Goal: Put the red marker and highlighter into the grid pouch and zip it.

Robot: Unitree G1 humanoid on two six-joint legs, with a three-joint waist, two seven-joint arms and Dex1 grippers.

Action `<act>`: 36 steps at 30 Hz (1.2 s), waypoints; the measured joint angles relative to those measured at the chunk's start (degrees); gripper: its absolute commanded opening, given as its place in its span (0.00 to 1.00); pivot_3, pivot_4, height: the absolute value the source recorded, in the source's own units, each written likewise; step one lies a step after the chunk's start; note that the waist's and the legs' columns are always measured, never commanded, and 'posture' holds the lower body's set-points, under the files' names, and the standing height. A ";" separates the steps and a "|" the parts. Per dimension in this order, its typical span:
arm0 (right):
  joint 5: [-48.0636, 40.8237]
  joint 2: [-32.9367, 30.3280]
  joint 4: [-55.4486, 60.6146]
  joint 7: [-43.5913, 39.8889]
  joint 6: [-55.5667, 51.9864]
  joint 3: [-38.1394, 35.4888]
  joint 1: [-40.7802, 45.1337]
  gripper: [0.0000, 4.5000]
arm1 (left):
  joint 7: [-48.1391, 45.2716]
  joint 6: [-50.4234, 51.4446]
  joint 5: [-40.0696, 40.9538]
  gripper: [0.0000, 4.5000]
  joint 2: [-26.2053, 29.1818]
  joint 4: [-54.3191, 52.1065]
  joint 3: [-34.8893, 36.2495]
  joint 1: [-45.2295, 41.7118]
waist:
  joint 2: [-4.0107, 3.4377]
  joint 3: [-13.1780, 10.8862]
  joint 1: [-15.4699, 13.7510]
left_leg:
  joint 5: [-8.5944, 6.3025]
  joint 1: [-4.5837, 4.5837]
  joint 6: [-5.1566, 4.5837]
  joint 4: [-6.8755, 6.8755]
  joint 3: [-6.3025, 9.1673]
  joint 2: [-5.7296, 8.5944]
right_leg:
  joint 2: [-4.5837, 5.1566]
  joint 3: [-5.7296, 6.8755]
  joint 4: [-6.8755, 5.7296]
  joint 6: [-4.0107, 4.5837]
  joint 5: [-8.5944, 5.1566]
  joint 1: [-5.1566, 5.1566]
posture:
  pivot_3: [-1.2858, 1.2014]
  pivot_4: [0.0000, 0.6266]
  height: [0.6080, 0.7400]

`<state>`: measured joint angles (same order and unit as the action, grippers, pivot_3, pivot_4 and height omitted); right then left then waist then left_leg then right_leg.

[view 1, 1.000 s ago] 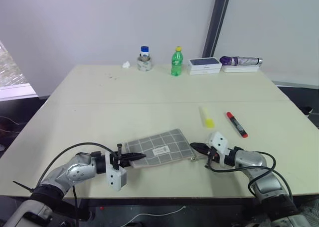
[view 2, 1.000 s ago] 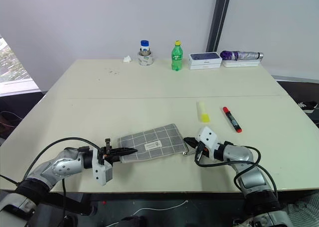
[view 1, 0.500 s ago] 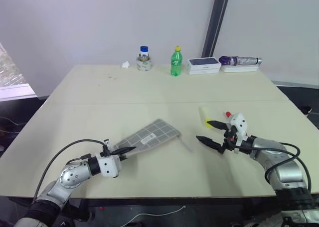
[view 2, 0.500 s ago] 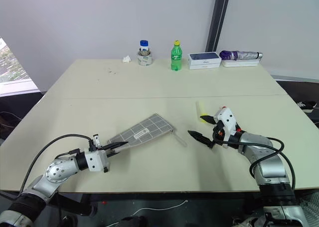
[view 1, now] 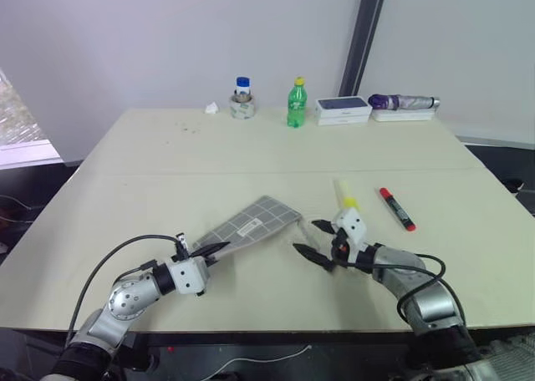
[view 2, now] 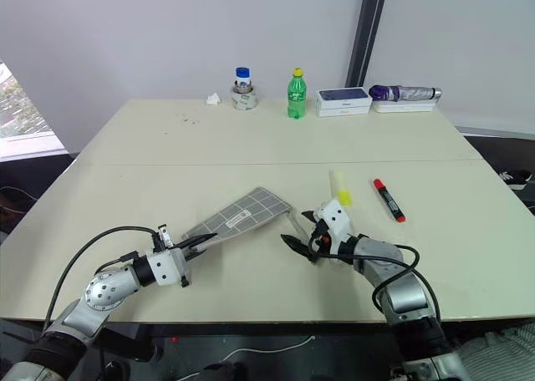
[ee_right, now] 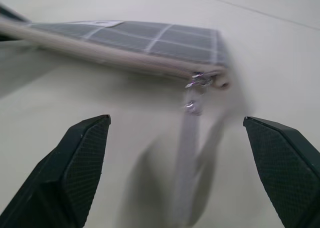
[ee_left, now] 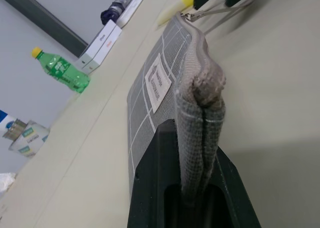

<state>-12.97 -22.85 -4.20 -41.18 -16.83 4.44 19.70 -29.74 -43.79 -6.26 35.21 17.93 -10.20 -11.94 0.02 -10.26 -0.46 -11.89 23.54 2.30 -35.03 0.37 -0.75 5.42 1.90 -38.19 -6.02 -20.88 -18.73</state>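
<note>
Left tool [view 1: 203, 252]: pressed together on the near end of the grid pouch [view 1: 251, 226], pinching both fabric layers, as the left wrist view shows. Pouch lifted at that end and tilted, as it already was a second earlier; far end, with zipper and dangling pull [view 1: 308, 245], now nearest the right tool.

Right tool [view 1: 315, 241]: fingers spread wide, shut a second ago beside the pouch's zipper end; half a second ago drawn back toward the highlighter [view 1: 345, 196], now returned to face the zipper end. Pull strap [ee_right: 187, 138] hanging between the open fingertips [ee_right: 82, 148] in the right wrist view, not yet gripped.

Highlighter: lying on the bench just beyond the right tool, unmoved. Red marker [view 1: 398, 209]: lying on the bench to the right of the highlighter, apart from it, unmoved.

Reading for the task: pouch now anchored and raised, a posture suited to drawing the zipper open against the left tool's hold. Neither pen yet inside; pouch judged closed, from the seam seen in the wrist views. Likely step in hand: closing on the pull. Risk: thin, swinging strap slipping out from between the wide fingers.
</note>
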 measured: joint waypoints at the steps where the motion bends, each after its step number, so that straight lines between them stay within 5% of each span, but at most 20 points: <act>1: 0.49 0.51 -0.88 0.48 0.29 0.12 0.25 0.68 | 0.01 0.00 -0.07 0.00 -0.07 -0.05 0.02 0.00 | 0.00 0.00 -0.03 | 0.00 0.00 0.00 0.00 0.00 0.00 | 0.00 0.00 0.00 0.00 0.00 0.00 | 0.52 0.24 1.00; 7: 1.80 1.29 -2.48 0.18 1.03 1.23 0.61 0.01 | 0.59 0.67 -0.85 0.00 -0.55 -0.38 0.28 0.00 | 0.00 0.00 -0.06 | 0.00 0.00 0.00 0.00 -0.01 0.00 | 0.01 0.00 0.00 0.00 0.00 0.00 | 0.52 0.24 1.00; 18: 5.35 1.13 3.71 -2.19 1.05 7.40 1.36 0.01 | 2.74 1.12 -3.84 0.00 -1.91 -0.41 0.42 -1.03 | 0.00 0.00 -0.10 | 0.00 0.00 0.00 -0.01 0.00 0.00 | 0.01 0.00 0.00 0.00 0.00 -0.01 | 0.52 0.24 1.00; 36: 8.01 -1.05 4.30 -17.29 14.48 17.07 6.12 0.01 | 7.77 3.48 -10.75 0.00 -6.67 0.81 -0.36 -4.70 | 0.02 -0.01 -0.04 | 0.00 0.00 0.00 -0.02 0.00 0.04 | 0.00 0.01 0.00 -0.01 0.01 -0.01 | 0.52 0.24 1.00</act>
<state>-4.96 -23.90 0.11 -58.47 -2.35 21.51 25.82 -21.96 -40.31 -17.01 28.55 18.74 -10.56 -16.64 0.04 -10.27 -0.50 -11.90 23.54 2.30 -35.04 0.37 -0.71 5.41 1.91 -38.19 -6.04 -20.87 -18.74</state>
